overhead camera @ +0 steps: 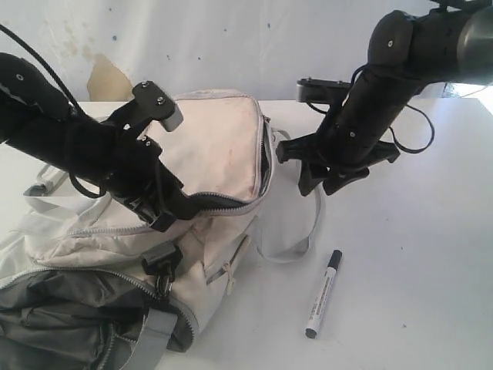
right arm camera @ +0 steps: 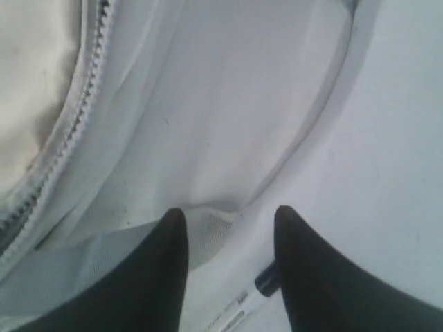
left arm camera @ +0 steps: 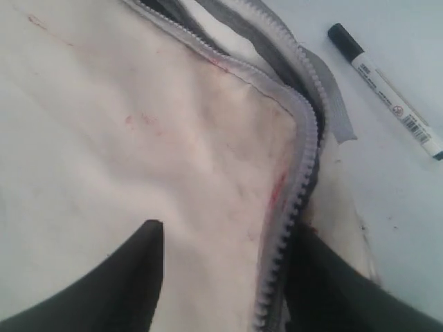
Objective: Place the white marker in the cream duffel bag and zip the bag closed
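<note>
Plainly the pick comes first; left of centre the left gripper [left arm camera: 227,229] straddles the cream duffel bag's [overhead camera: 223,146] zip edge, jaws spread; upper right, the right gripper [overhead camera: 322,185] hangs part shut over a strap [overhead camera: 296,254]; it should descend to the white marker [overhead camera: 323,293], lower right, at mid-barrel.
</note>
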You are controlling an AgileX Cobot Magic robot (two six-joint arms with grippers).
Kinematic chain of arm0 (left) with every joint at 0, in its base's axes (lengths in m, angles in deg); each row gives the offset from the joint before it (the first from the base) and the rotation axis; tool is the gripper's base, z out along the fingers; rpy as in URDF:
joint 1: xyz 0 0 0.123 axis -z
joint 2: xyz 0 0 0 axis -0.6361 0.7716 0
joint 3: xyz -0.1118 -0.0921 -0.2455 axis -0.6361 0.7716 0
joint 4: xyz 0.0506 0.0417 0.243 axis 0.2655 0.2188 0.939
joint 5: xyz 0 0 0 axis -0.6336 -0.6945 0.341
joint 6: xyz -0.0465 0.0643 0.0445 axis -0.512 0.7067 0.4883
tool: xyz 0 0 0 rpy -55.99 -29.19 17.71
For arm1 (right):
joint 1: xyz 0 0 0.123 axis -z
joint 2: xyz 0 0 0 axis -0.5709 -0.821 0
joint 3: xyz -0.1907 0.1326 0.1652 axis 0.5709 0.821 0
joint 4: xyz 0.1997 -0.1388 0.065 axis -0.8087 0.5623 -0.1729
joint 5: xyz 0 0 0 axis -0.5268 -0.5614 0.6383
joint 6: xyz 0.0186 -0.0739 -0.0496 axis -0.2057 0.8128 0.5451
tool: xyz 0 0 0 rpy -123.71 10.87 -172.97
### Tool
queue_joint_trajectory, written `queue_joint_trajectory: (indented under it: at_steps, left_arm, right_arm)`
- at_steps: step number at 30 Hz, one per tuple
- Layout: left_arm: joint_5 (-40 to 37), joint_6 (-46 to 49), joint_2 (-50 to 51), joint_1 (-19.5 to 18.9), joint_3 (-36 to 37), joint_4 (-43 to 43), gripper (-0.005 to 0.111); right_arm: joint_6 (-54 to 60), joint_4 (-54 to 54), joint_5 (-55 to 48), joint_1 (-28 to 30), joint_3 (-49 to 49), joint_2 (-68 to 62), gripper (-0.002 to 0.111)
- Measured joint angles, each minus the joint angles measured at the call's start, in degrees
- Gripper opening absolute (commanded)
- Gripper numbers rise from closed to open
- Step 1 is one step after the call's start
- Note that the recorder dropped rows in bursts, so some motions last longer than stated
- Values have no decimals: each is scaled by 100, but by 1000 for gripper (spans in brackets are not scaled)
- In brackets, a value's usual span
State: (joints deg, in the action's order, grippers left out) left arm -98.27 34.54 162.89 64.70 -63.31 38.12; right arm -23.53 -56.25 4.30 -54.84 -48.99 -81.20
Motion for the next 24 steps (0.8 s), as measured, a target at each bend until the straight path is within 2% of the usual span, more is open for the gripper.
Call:
queue_joint_trajectory:
  at_steps: [3, 6, 8, 14, 24]
  left_arm:
    - [43, -223, 0, 0, 0, -48, 48]
    - [85, -294, 0, 0, 0, -139, 23]
    - [112, -357, -8, 0, 0, -165, 1]
    - [469, -693, -8, 0, 0, -198, 0]
    - [1157, -1641, -12, 0, 0, -207, 0]
  right_arm:
    - [0, 75, -13, 0, 446, 393, 38]
    - [-112, 83, -13, 0, 698, 567, 38]
    - [-211, 83, -39, 0, 827, 619, 38]
    - [-389, 97, -50, 0, 1217, 522, 38]
    - [-859, 97, 128, 0, 1291, 205, 38]
